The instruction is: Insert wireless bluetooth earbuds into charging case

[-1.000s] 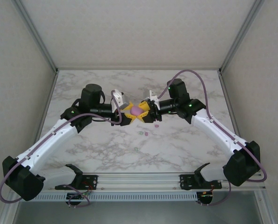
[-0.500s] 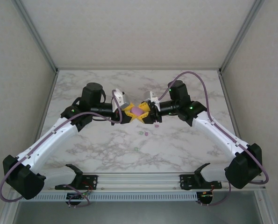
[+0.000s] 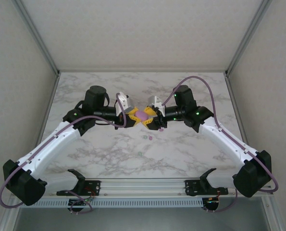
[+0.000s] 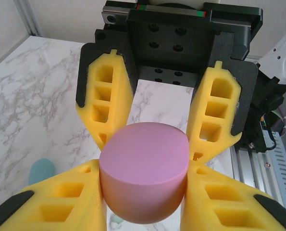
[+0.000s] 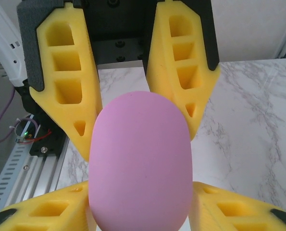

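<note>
So both arms meet nose to nose around a pink case (image 3: 142,114), a smooth oval thing held up off the marble table (image 3: 94,154). The left gripper (image 3: 135,116) comes at the case from its left and is clamped on it. In the left wrist view the left fingers (image 4: 61,202), yellow foam, press in on both flanks of the case. The right gripper (image 3: 149,117) comes in from the opposite end, and the right fingers (image 5: 42,211) straddle the case too, tips right up against it. Honestly I can't tell if it's actually squeezing or just sitting there with the jaws partly apart. The earbuds (image 3: 151,137) are loose on the table on the near side of the case, toward the arm bases. There's a tiny pair close together not far from the case, and a greenish speck (image 3: 140,154) farther out the same way. There's also a pink speck (image 3: 161,129) near the case on the right gripper's side. The left wrist view also catches a teal blob (image 4: 41,171) on the marble, below the case and off to one side. It's too blurry to say if that's a bud or something bigger.
</note>
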{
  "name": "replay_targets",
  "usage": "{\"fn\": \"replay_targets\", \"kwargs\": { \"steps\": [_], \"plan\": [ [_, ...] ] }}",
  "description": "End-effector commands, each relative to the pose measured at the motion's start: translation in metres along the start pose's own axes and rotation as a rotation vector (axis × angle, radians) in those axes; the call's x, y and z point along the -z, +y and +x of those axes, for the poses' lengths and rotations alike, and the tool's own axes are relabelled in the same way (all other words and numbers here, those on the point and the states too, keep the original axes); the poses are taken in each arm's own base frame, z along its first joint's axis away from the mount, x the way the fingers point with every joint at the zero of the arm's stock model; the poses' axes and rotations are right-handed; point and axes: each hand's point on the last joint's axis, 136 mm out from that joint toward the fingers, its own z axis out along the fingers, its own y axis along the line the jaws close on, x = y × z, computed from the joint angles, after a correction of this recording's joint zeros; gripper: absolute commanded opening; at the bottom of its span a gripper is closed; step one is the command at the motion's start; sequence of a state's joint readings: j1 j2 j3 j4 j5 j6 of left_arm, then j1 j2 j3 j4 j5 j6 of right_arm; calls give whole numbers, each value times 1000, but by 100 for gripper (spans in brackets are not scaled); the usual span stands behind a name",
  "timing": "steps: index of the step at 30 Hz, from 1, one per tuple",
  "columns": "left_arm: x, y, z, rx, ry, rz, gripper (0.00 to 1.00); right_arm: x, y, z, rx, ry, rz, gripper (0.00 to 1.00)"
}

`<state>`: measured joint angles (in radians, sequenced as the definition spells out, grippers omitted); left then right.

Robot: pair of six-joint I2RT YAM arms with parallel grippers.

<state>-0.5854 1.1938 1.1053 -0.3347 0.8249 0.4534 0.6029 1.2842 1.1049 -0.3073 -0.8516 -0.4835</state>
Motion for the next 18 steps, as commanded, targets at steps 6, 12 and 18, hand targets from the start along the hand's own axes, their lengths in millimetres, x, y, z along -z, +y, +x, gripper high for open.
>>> {"fn": "replay_targets", "kwargs": {
  "steps": [6,12,18],
  "plan": [
    [5,-7,-11,-37,-22,14,24,4,-6,-1,-16,-8,46,42],
    [5,-6,-11,-41,-20,6,24,5,-9,-2,-29,-15,61,51],
    [4,-4,-10,-38,-15,1,24,7,-8,-3,-28,-22,67,52]
  ]
}}
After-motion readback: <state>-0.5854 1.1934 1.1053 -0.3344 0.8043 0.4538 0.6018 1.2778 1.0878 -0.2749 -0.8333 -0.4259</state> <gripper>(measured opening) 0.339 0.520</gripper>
